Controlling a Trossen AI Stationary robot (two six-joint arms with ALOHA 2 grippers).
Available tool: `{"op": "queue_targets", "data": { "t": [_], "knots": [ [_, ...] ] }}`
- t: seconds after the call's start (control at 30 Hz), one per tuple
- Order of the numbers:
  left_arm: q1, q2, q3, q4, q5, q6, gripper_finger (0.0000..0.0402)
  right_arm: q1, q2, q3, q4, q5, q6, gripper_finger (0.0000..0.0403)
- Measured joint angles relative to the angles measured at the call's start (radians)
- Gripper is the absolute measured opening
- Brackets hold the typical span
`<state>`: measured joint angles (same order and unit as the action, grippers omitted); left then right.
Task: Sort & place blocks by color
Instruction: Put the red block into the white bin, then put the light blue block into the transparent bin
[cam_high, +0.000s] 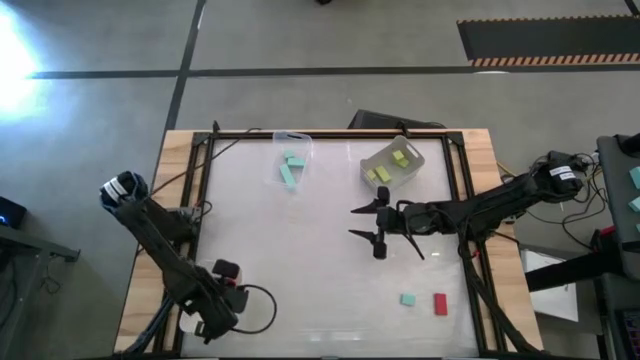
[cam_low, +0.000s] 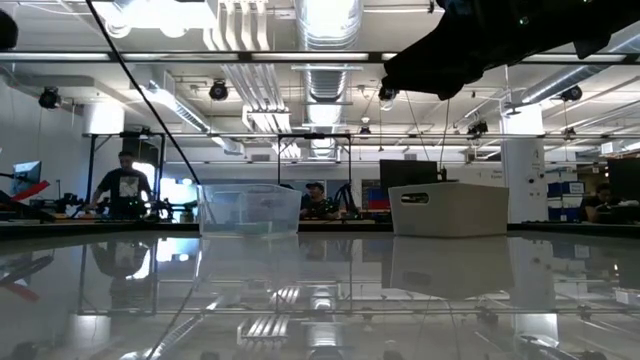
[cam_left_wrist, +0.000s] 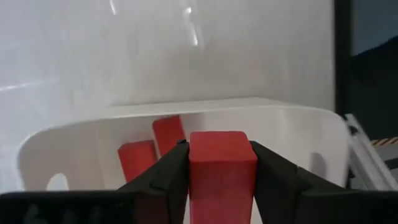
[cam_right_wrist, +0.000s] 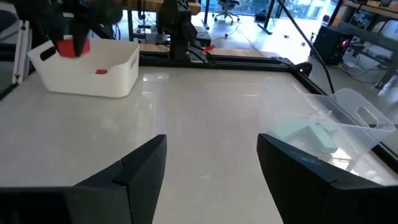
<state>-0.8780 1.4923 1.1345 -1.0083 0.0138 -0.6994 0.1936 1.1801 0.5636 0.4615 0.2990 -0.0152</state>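
Note:
My left gripper (cam_left_wrist: 221, 155) is shut on a red block (cam_left_wrist: 222, 171) and hovers above a white tray (cam_left_wrist: 298, 134) at the table's near left (cam_high: 228, 282). Two more red blocks (cam_left_wrist: 155, 146) lie inside that tray. My right gripper (cam_high: 368, 222) hangs open over the table's middle, touching nothing. Mint-teal blocks (cam_high: 292, 168) lie in a clear tray (cam_high: 300, 143) at the far edge. Beside it, yellow-green blocks (cam_high: 392, 165) lie in a grey tray (cam_high: 372, 160). One mint-teal block (cam_high: 408, 299) and one red block (cam_high: 440, 303) lie flat on the table, near right. My left gripper pinches the red block between its two fingers, one finger (cam_left_wrist: 165, 177) on each of two opposite side faces (cam_left_wrist: 199, 168). The block is lifted clear, above the white tray's opening. In the right wrist view the held block (cam_right_wrist: 74, 45) hangs over the tray's rim.
The table has a raised dark frame (cam_high: 455, 170) along its edges. The broad middle of the white tabletop (cam_high: 300, 250) lies bare between the far trays and the two loose blocks. People and benches show in the room beyond the far edge (cam_low: 125, 185).

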Motion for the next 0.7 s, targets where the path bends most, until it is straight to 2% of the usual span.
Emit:
{"op": "queue_targets", "data": {
  "t": [0.13,0.23,0.47,0.7],
  "knots": [
    [-0.001,0.047,-0.016,-0.005,0.003,0.0,0.0169,0.0,0.0,0.0,0.001,-0.003,0.006,0.0241],
    [-0.002,0.066,-0.016,-0.004,0.006,0.006,0.0186,0.0,0.0,0.0,0.0,-0.008,0.008,0.0238],
    [-0.009,0.064,0.003,-0.029,0.01,0.005,0.0192,0.0,0.0,0.0,-0.002,-0.01,0.054,0.024],
    [0.013,0.047,0.12,-0.104,-0.021,0.006,0.0175,0.013,-0.014,0.009,-0.074,-0.059,0.206,0.0234]
  ]
}}
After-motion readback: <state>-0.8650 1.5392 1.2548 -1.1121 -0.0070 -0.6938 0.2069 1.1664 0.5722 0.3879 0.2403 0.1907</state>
